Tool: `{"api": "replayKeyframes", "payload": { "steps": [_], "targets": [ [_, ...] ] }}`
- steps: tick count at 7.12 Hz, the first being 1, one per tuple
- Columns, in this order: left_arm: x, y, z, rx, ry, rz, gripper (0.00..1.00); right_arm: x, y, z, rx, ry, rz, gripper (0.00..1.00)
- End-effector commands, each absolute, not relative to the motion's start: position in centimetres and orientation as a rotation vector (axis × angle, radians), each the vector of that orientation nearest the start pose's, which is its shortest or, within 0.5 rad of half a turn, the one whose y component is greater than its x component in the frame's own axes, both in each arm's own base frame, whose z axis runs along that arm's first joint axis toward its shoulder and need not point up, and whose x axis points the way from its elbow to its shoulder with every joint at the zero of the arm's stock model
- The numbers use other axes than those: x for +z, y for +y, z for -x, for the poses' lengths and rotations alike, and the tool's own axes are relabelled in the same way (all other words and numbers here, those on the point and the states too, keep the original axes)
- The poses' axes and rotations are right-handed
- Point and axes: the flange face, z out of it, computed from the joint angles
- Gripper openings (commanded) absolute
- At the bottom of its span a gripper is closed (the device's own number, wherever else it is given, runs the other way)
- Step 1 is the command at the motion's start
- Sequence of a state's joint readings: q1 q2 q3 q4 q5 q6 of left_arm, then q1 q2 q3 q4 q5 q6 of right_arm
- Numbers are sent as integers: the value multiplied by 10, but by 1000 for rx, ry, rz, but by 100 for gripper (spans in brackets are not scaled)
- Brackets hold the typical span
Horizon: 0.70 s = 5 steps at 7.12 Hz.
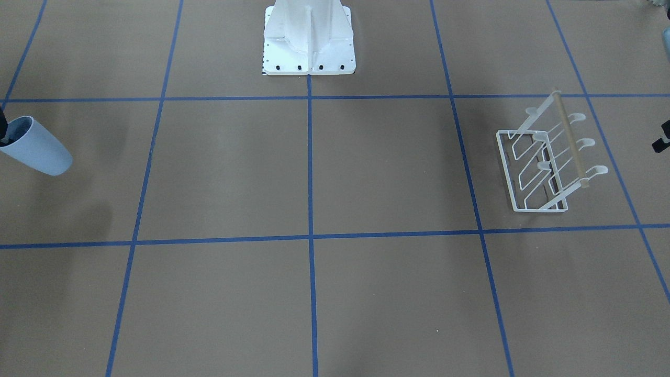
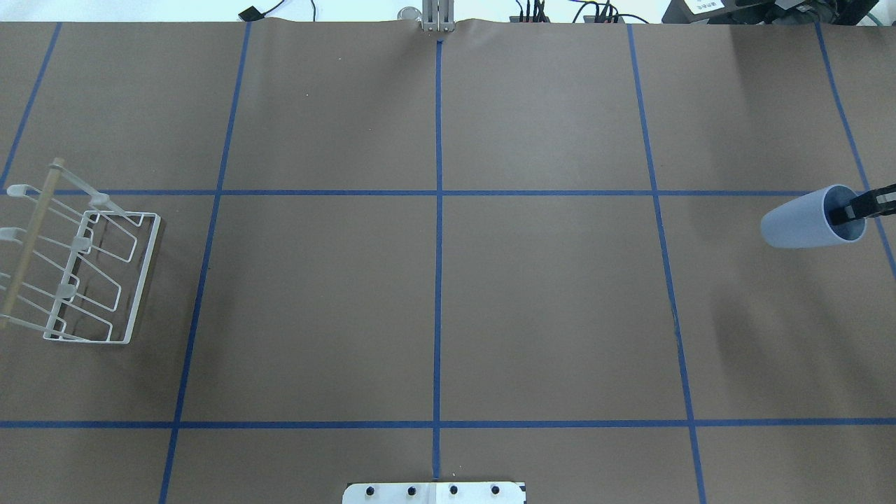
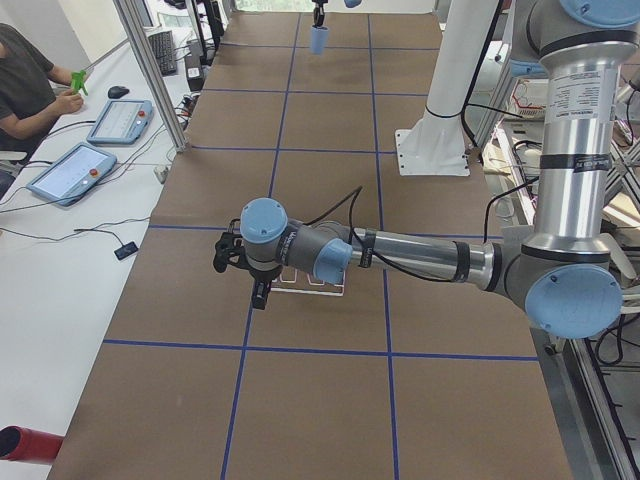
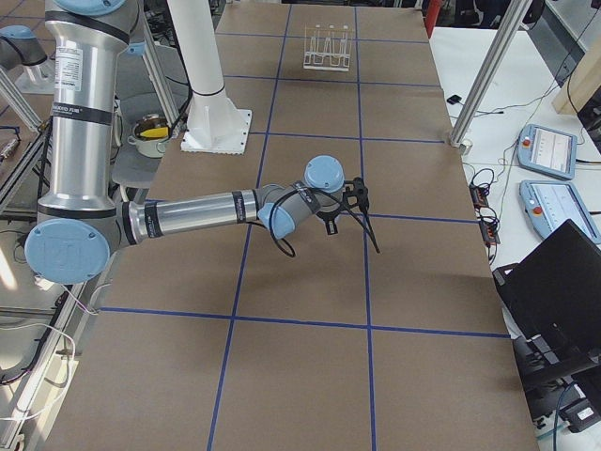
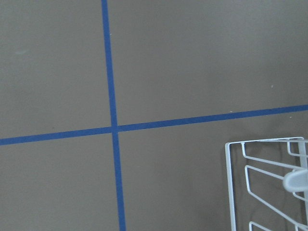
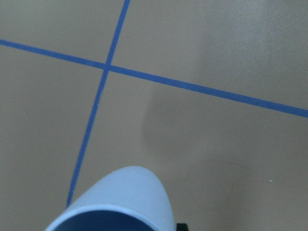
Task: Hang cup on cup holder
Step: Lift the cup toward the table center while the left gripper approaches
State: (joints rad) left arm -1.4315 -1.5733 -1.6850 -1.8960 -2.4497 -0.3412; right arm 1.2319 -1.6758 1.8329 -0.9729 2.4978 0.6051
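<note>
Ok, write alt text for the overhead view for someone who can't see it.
The right gripper, reaching in at the right edge, holds a pale blue cup by its rim, tipped sideways. Across the brown table, at the left edge, stands a white wire cup holder with nothing on it.

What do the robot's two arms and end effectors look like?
The left arm and right arm are silver tubes with pale blue joint caps, printed labels and loose black cables. The left end effector and right end effector are black.
</note>
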Motion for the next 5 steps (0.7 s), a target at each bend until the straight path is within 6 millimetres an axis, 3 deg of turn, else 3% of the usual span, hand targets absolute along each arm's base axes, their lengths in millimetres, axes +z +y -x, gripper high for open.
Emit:
{"api": "replayKeyframes", "payload": {
  "steps": [1,3,4,5],
  "targets": [
    [518,-523,-56,-84,1011,-192,98,445,-457,142,36,-1230,-159,0],
    [471,-536,-82,-115,1081,-162,98,397,-458,185,155,-1336,-31,0],
    [446,-539,-102,-135,1107,-137,98,365,-462,200,201,-1393,17,0],
    [414,-534,-131,-154,1141,-101,98,347,-461,214,232,-1425,71,0]
  ]
}}
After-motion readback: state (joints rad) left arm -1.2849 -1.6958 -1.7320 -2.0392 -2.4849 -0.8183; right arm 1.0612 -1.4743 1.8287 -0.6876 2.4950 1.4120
